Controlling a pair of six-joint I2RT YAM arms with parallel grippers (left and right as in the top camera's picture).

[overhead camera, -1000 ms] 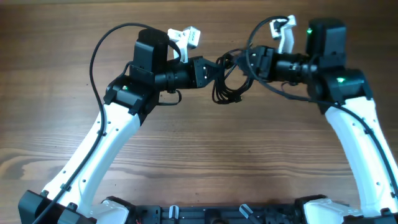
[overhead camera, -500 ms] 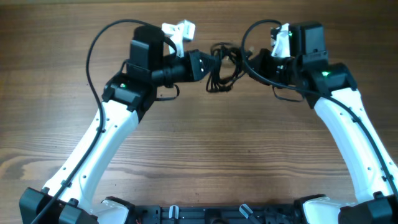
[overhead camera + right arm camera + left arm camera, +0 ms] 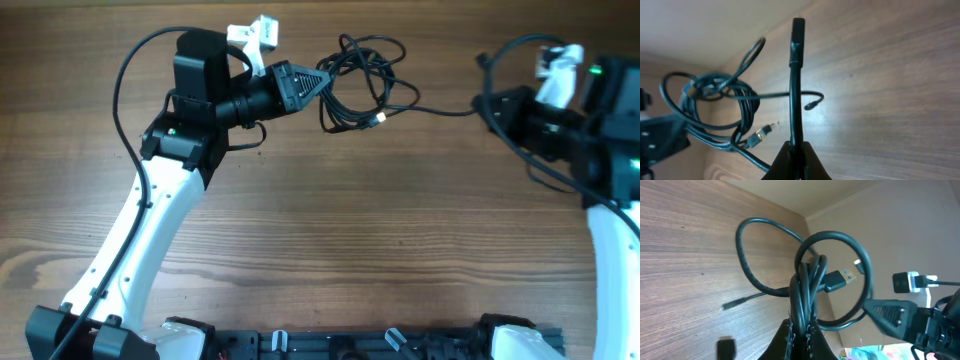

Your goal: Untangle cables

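The cables [image 3: 335, 70] form a tangle of thin black loops at the back middle of the wooden table. My left gripper [image 3: 318, 82] is shut on the tangle's left side. One strand [image 3: 440, 112] runs out of it to the right, pulled nearly straight, and my right gripper [image 3: 487, 108] is shut on it. In the left wrist view several strands [image 3: 805, 285] rise from between the fingers, with a black USB plug [image 3: 840, 279] beside them. The right wrist view shows the held strand [image 3: 795, 90] ending in a plug [image 3: 798, 27], and the tangle [image 3: 720, 100] beyond it.
The wooden table [image 3: 400, 230] spreads out in front of both arms. A thick black arm cable [image 3: 125, 110] arcs beside the left arm. The arms' base rail [image 3: 340, 345] runs along the front edge. My right gripper's body [image 3: 892, 315] shows in the left wrist view.
The right gripper has shut on one strand and pulled away to the right, drawing it out. The left gripper has carried the tangle left and toward the back.
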